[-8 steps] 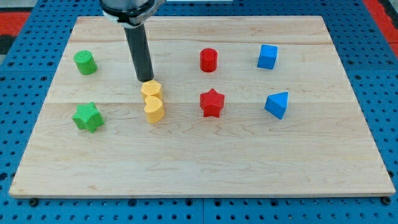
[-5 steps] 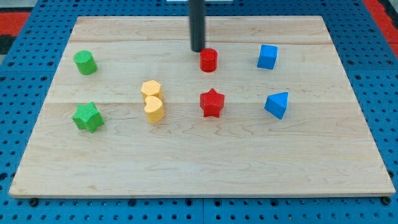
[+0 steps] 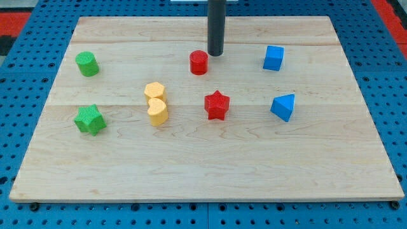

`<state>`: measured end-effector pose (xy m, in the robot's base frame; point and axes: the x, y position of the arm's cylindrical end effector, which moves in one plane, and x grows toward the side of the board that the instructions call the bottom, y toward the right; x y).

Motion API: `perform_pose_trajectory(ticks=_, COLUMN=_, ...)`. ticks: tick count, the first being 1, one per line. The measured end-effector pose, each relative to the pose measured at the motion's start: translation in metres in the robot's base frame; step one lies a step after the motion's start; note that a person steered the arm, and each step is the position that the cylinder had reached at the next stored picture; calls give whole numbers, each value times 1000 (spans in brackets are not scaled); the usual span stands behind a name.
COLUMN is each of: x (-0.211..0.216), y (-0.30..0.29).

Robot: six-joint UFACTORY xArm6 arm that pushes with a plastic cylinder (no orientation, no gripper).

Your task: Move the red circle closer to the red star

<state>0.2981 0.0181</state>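
The red circle (image 3: 199, 62) stands on the wooden board (image 3: 203, 159) above the middle. The red star (image 3: 217, 105) lies below it and a little to its right, with a clear gap between them. My tip (image 3: 216, 54) is just off the red circle's upper right side, close to it or touching it. The dark rod rises from there out of the view's top.
Two yellow blocks (image 3: 156, 102) stand together left of the red star. A green cylinder (image 3: 87, 64) and a green star (image 3: 88, 119) are at the left. A blue cube (image 3: 273, 58) and a blue wedge (image 3: 283, 107) are at the right.
My tip swung from the yellow blocks rightwards to the red circle's upper left, then across to its upper right. The red circle slid a short way to the left.
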Motion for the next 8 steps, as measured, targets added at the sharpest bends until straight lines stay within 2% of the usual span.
perform_pose_trajectory(ticks=2, x=10, y=-48)
perform_pose_trajectory(ticks=5, x=56, y=0)
perform_pose_trajectory(ticks=6, x=62, y=2)
perform_pose_trajectory(ticks=8, x=45, y=12)
